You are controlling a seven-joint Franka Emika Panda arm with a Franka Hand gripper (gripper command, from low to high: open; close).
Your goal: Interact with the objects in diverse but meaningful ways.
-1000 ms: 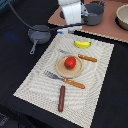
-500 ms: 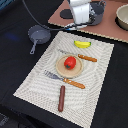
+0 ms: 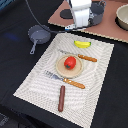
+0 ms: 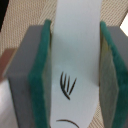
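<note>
My gripper (image 3: 75,23) hangs over the far edge of the woven placemat (image 3: 35,80). In the wrist view it (image 4: 75,75) is shut on a white fish-like piece (image 4: 75,55) with black marks, clamped between the green pads (image 4: 39,95). A red tomato (image 3: 70,62) sits on a round wooden plate (image 3: 61,70) mid-mat. A yellow banana (image 3: 82,44) lies beyond it. A brown sausage stick (image 3: 61,98) lies near the mat's front. A grey long-handled frying pan (image 3: 38,34) sits off the mat at the exterior view's left.
A wooden-handled knife (image 3: 86,58) and fork (image 3: 67,81) flank the plate. A brown board (image 3: 107,27) at the back holds a bowl (image 3: 122,17) at the exterior view's right and dark items. A black cable (image 3: 42,22) runs near the pan.
My gripper has moved toward the exterior view's right and slightly back over the mat's far edge, with the white piece in it. The items on the mat have not moved.
</note>
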